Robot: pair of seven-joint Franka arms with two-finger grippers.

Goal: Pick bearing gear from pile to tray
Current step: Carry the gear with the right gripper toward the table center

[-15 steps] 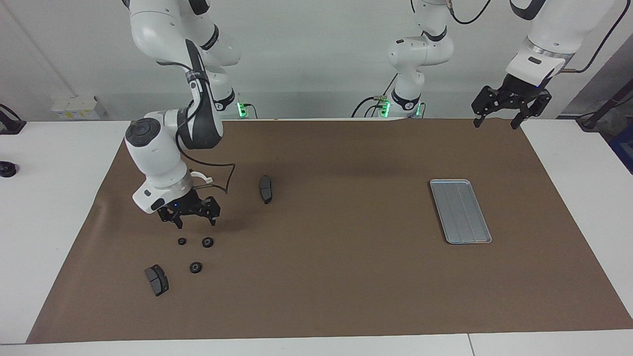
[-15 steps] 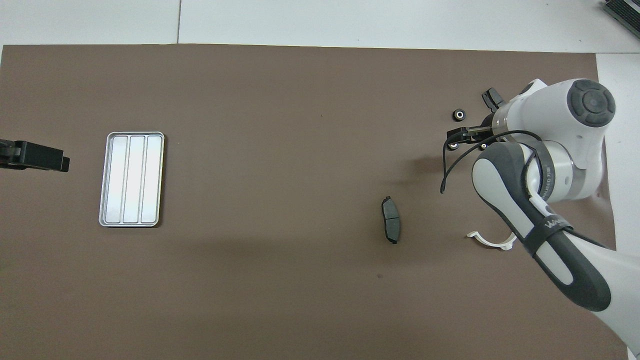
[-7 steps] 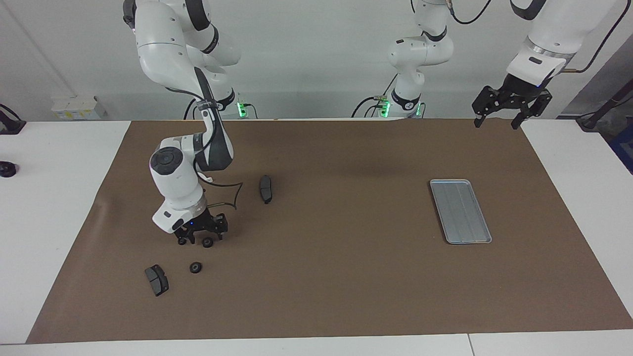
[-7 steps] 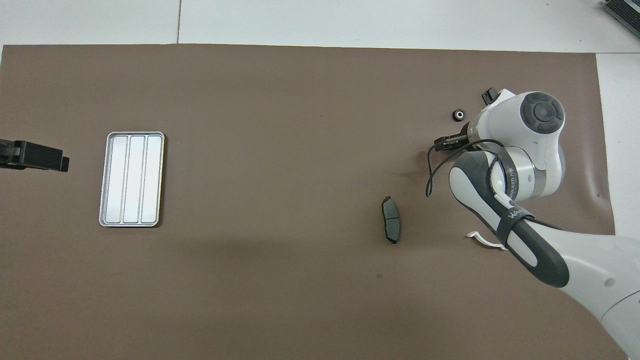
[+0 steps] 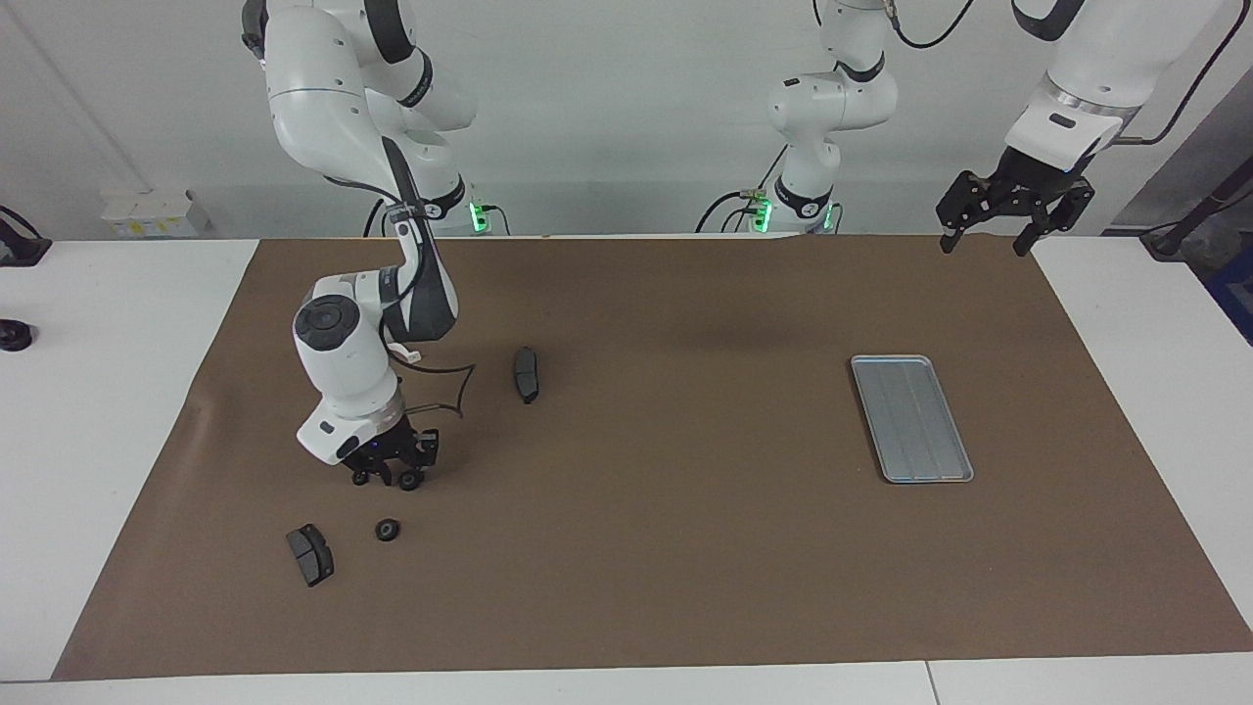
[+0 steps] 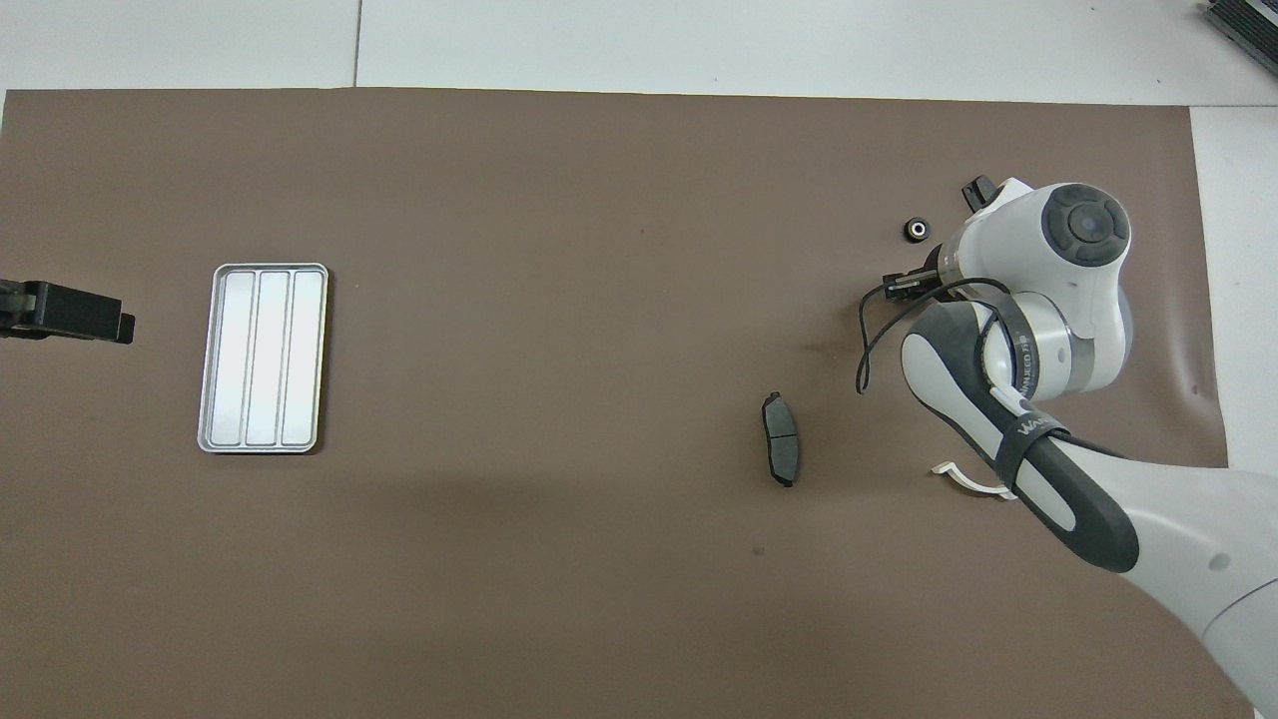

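Facing view: the right end effector [image 5: 390,474] is down at bench level in the pile, toward the right arm's end of the bench, its fingers set about two small black gears [image 5: 410,480]. Whether they have closed on a gear cannot be told. A third gear [image 5: 388,530] lies loose farther from the robots, with a brake pad [image 5: 310,554] beside it. A second pad [image 5: 527,373] lies nearer the robots, toward the bench's middle. The tray [image 5: 911,418] sits well apart, toward the left arm's end, with nothing in it. The left end effector [image 5: 1013,211] waits in the air over the mat's edge at its own end, fingers spread and holding nothing.

Overhead view: the right arm's wrist covers the grasp site; only the loose gear [image 6: 915,229], both pads [image 6: 781,452] and part of a white bracket [image 6: 970,481] show around it. The tray [image 6: 264,358] shows three bare grooves. The left end effector [image 6: 70,312] shows at the frame's edge.

Progress, as judged: no gear is delivered yet. The grasp appears under way; lift, carry to the tray and release all remain.
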